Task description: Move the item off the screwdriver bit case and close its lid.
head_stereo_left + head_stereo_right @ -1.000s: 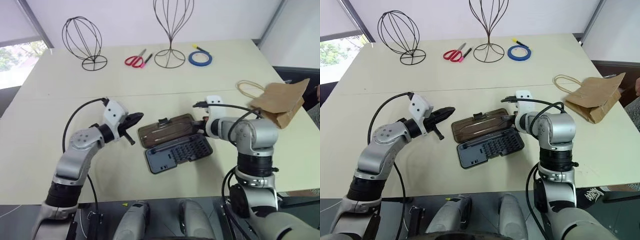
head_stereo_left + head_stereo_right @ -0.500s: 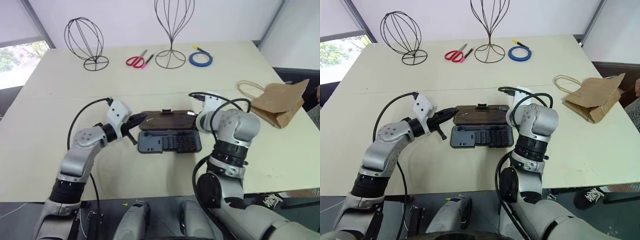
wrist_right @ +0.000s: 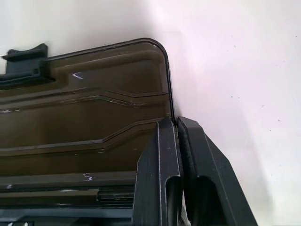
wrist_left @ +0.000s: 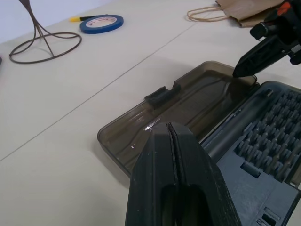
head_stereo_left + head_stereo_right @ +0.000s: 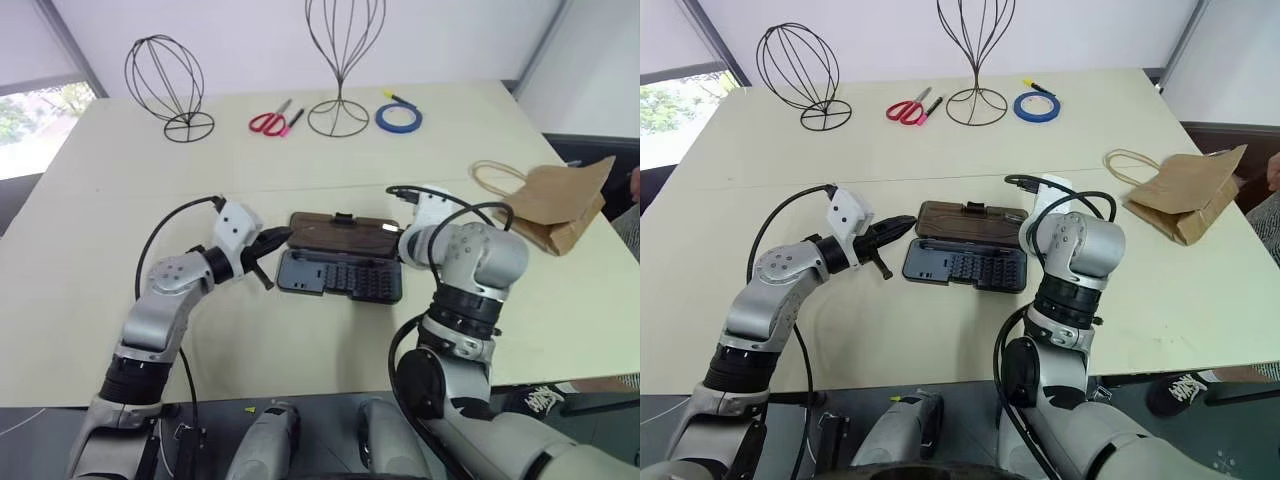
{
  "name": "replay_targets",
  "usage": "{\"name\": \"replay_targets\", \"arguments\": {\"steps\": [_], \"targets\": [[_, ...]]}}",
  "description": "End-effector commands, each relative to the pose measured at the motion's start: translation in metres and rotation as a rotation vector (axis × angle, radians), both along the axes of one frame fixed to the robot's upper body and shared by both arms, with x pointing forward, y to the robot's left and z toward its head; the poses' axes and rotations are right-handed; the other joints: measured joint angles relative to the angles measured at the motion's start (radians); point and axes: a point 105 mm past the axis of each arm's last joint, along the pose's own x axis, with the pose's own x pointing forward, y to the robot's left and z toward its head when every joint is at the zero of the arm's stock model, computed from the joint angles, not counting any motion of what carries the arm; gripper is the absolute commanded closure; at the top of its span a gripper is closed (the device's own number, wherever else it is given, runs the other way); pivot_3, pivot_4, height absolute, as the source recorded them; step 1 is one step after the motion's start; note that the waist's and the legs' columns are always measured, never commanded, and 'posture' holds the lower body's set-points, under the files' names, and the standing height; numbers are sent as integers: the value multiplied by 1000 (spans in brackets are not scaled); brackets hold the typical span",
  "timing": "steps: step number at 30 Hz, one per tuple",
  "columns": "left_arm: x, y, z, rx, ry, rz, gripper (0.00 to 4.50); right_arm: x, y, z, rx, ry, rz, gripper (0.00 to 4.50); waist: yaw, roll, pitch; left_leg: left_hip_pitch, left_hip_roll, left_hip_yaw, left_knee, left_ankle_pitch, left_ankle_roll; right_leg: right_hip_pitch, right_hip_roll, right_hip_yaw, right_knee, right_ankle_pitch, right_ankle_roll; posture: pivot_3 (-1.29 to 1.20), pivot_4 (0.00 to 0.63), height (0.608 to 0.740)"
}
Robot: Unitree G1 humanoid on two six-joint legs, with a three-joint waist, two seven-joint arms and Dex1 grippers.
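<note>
The screwdriver bit case (image 5: 340, 279) lies open in the middle of the frame on the cream table (image 5: 300, 350), its rows of bits facing up. Its lid (image 5: 343, 235), smoky brown and translucent, lies flat just behind the tray, latch tab on the far edge.

The left pincer (image 5: 272, 243) sits closed at the case's left end, holding nothing, its tips right beside the lid's left corner. The right pincer (image 3: 175, 129) is closed too, its tips pinching the lid's right edge.

Farther off, at the right edge of the frame, the brown paper bag (image 5: 560, 205) lies well clear of the case, its string handles (image 5: 497, 176) looped toward the centre.

Along the far side stand two wire head forms (image 5: 165, 85), with red scissors (image 5: 270, 121) and a blue tape roll (image 5: 400, 118).
</note>
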Motion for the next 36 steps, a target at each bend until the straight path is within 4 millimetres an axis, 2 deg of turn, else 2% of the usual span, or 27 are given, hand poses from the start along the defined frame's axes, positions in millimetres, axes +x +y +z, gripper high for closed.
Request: {"name": "replay_targets", "arguments": {"steps": [1,12,18,28,29,31,32,36], "targets": [[0,-2,12,-1,-53,-10,4500,-2,19,2,10,-25,123,4441,-9,0,0,0,0,0,0,0,0,0,1,0,0,0,0,0,150,740],[-2,-1,12,-4,-54,6,4500,-6,30,4,-38,-42,318,4441,-21,0,0,0,1,0,-1,0,0,-1,2,1,0,0,0,0,150,740],[-4,-1,12,-4,-54,8,4500,-7,30,5,-47,-28,341,4441,-20,0,0,0,1,0,-1,0,0,-1,2,1,0,0,0,0,150,740],[-5,-2,11,-8,-49,10,4500,-8,17,6,-50,3,310,4441,-18,0,0,0,1,1,-1,0,0,0,1,1,0,0,0,0,150,740],[-4,-2,11,-9,-49,8,4500,-8,16,6,-52,5,308,3861,-18,0,0,0,1,1,-1,0,0,0,1,1,0,0,0,0,150,740],[-4,-3,11,-9,-50,6,4500,-8,16,6,-54,10,306,3154,-18,0,0,0,1,1,-1,0,0,0,1,1,-1,0,0,0,150,740],[-4,-3,11,-10,-50,5,4500,-8,15,7,-57,9,304,2522,-18,0,0,0,1,1,-1,0,0,0,1,1,-1,0,0,0,150,740],[-4,-6,12,-14,-49,-2,4500,-8,11,16,-89,-22,299,480,-18,0,0,0,1,1,0,0,0,0,1,2,-1,0,0,0,150,740]]}}
